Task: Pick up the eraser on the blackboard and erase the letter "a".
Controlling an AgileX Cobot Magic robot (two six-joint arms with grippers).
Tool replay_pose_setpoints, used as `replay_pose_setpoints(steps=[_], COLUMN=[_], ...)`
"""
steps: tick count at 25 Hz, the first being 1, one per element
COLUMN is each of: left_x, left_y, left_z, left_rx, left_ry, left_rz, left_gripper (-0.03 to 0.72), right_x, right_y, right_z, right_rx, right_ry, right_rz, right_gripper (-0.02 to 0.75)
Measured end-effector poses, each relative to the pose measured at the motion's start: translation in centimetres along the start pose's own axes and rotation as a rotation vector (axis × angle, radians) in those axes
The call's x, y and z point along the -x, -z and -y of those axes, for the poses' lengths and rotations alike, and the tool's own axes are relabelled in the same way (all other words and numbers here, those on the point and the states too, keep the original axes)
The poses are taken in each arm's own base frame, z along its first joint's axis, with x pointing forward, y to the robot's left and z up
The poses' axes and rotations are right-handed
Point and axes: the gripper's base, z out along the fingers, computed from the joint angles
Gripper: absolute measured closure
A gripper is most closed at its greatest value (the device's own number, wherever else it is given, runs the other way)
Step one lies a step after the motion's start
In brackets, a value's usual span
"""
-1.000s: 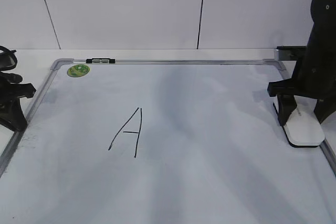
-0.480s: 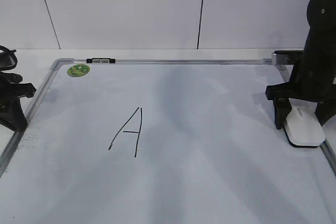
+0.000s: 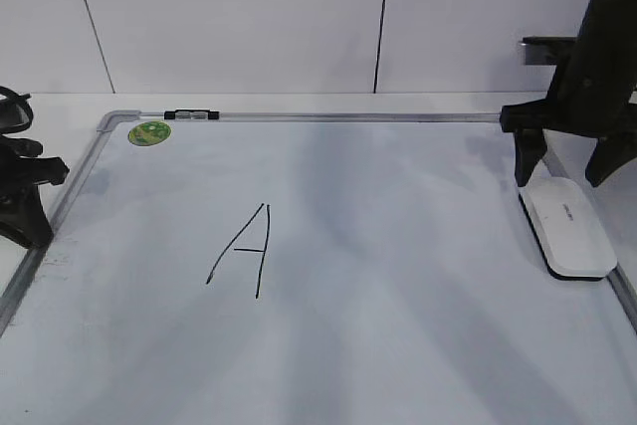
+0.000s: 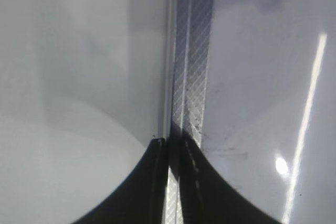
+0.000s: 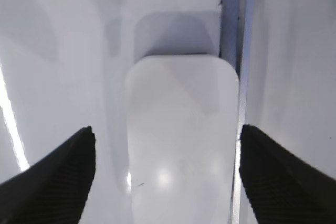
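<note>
one eraser (image 3: 566, 226), one blackboard (image 3: 328, 118), one green magnet (image 3: 149, 132), one capital "A" (image 3: 245, 250)

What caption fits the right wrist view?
Open right gripper hovers above the white eraser lying beside the blackboard frame.

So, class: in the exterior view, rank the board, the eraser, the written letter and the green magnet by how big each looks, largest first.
1. Board
2. Eraser
3. Letter, close to the eraser in extent, so that pair is uncertain
4. Magnet, farthest from the camera, which shrinks it
</note>
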Motion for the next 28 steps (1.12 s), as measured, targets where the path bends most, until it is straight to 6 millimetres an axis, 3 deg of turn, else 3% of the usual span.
replay_pose_setpoints(steps=[4,9,11,18,22,28], left_x=[0.1,0.2,0.3,0.8,0.0,-2.8], left_y=[0.0,0.0,0.5,7.2,11.4,16.8], left_z=[0.0,0.1,0.2,2.2,3.4,4.9], left_rx=[-0.003,-0.007,-0.010,-0.042,-0.056,-0.094], left_ry=[0.004,0.008,0.004,-0.058,-0.096,-0.132], left_rz=[0.011,0.027,0.032,0.108,0.170,0.282], left_gripper=[0.565,0.356,0.320,0.297,0.296,0.295], right_x=[0.6,0.5,0.4,-0.5,-1.7,-4.7], right_y=[0.9,1.5,1.9,5.2,8.5,14.4], right_z=[0.0,0.1,0.1,0.3,0.6,1.0], right_rx=[-0.003,-0.001,0.000,0.009,0.020,0.064], right_ry=[-0.007,-0.008,-0.009,-0.012,-0.017,-0.028], right_rz=[0.037,0.051,0.059,0.133,0.217,0.361], right_gripper=[0.066,0.067,0.069,0.071,0.072,0.092])
